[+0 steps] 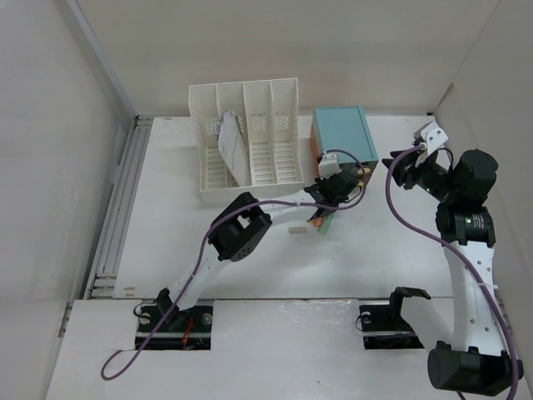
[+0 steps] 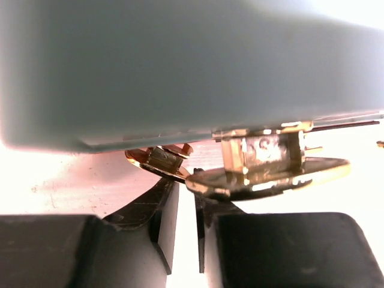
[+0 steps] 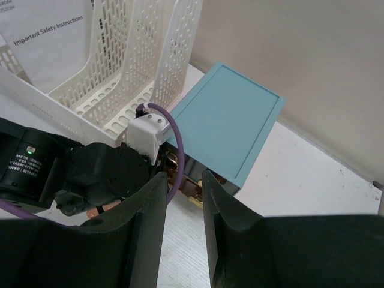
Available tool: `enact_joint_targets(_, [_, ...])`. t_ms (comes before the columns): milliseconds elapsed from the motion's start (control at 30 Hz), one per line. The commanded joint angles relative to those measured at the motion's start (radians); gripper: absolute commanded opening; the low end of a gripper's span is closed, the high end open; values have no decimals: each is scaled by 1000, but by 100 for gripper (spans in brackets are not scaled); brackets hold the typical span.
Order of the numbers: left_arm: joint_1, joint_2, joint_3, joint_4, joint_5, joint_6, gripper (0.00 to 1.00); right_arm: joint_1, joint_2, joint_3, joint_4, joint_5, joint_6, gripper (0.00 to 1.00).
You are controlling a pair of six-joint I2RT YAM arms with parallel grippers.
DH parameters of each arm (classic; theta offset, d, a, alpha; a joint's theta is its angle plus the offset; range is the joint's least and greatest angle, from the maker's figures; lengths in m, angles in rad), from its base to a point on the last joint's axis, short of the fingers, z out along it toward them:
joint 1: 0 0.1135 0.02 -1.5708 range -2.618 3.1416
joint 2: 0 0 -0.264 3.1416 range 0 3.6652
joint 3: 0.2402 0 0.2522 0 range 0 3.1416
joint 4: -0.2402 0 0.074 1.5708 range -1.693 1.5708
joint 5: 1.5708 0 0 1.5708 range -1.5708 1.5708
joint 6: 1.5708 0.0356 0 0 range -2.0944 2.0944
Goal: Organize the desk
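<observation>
Now the left gripper [image 2: 186,193] sits nearly closed at the pull [image 2: 270,174] of the box [image 1: 341,133], grip unclear; the right gripper [image 3: 183,186] gapes empty. A weak pinch could slip, or drag the box along the desk [image 1: 350,258] beneath.

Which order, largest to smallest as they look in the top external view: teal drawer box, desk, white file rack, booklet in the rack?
1. desk
2. white file rack
3. teal drawer box
4. booklet, partly hidden by the rack's dividers
</observation>
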State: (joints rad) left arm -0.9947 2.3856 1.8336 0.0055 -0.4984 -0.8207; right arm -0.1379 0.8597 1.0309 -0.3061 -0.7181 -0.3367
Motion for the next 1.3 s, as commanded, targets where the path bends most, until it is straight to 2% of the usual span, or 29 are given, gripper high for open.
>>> enact_joint_targets(0, [5, -37, -34, -42, -42, 12, 0, -6, -21, 0, 22, -23, 1, 35])
enact_joint_targets(667, [-65, -83, -73, -24, -52, 12, 0, -15, -30, 0, 22, -32, 1, 35])
enact_joint_targets(800, [-85, -150, -123, -3, -62, 12, 0, -15, -30, 0, 22, -32, 1, 35])
enact_joint_targets(967, [-105, -321, -233, 42, -83, 52, 0, -15, -30, 0, 22, -32, 1, 35])
enact_joint_targets(1133, [-105, -440, -269, 51, -89, 103, 0, -15, -30, 0, 22, -14, 1, 37])
enact_joint_targets(1167, [-105, -459, -269, 35, -80, 103, 0, -15, -30, 0, 0, -4, -31, 53])
enact_joint_targets(1200, [-105, -506, -289, 25, -66, 103, 5, -15, -16, 9, -14, -13, -60, 74])
enact_joint_targets(1233, [-105, -538, -309, 25, -55, 118, 30, -15, -7, 9, -80, -27, -108, 100])
enact_joint_targets(1267, [-105, -577, -338, 25, -55, 127, 48, -15, 5, 21, -117, -41, -193, 100])
